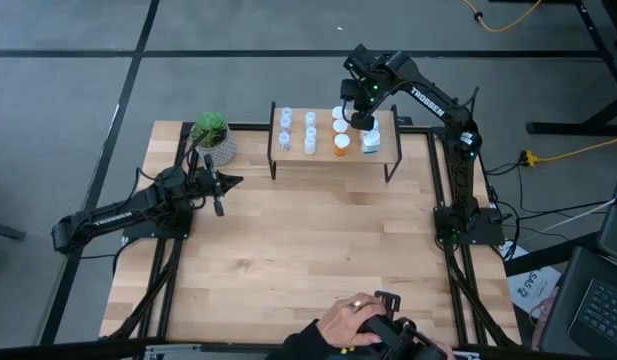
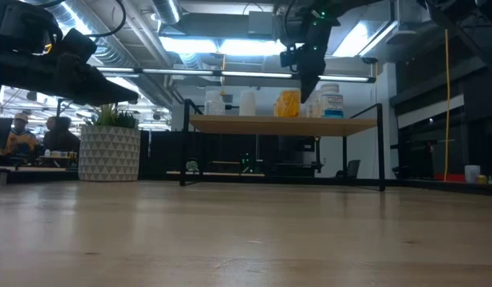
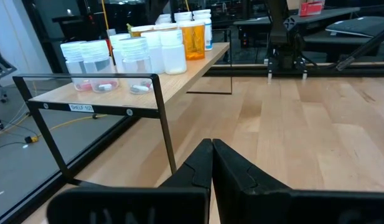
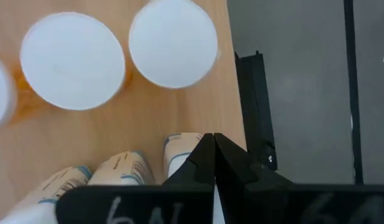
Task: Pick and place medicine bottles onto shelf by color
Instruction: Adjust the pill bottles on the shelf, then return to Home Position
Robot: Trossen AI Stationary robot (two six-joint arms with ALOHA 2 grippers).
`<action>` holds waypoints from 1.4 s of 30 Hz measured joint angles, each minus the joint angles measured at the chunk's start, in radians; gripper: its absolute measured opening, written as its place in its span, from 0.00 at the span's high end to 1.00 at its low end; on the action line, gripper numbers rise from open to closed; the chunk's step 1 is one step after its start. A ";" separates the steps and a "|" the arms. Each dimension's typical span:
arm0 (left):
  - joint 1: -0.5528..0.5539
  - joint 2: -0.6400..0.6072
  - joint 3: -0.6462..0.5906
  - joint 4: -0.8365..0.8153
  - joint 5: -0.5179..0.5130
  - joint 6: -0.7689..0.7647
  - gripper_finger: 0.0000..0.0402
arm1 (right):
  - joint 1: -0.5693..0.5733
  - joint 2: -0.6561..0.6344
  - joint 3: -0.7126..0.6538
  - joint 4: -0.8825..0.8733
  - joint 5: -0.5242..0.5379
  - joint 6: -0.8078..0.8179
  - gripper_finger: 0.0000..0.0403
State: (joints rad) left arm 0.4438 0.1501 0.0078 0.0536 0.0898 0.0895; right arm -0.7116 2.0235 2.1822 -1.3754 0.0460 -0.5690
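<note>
1. Right end effector (image 1: 362,118): fingers shut, holding nothing, poised above the shelf's (image 1: 333,153) right end.
2. Bottles (image 1: 341,143) stand upright on the shelf, directly below it; the desk (image 1: 308,250) carries none.
3. Left end effector (image 1: 219,192): closed, empty, waiting near the plant (image 1: 212,135), farther from the bottles.
4. Judgement: placing appears finished; right fingers open next.

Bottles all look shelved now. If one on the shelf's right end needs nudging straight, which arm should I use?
Right, probably. The right hand, shut, hangs over the shelf by the white bottles. The left hand, shut, waits near the plant.
</note>
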 joint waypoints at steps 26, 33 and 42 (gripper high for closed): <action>0.000 0.000 0.000 0.000 0.000 0.000 1.00 | -0.003 -0.021 0.012 -0.029 -0.003 -0.008 0.99; 0.000 0.000 0.000 0.000 0.000 0.000 1.00 | 0.071 -0.094 0.075 -0.028 -0.139 0.048 0.99; 0.000 0.000 0.000 0.000 0.000 0.000 1.00 | 0.372 -0.250 -0.059 0.174 -0.379 0.208 0.99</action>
State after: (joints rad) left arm 0.4437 0.1501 0.0078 0.0536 0.0902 0.0895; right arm -0.3392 1.7735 2.1231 -1.2011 -0.3334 -0.3606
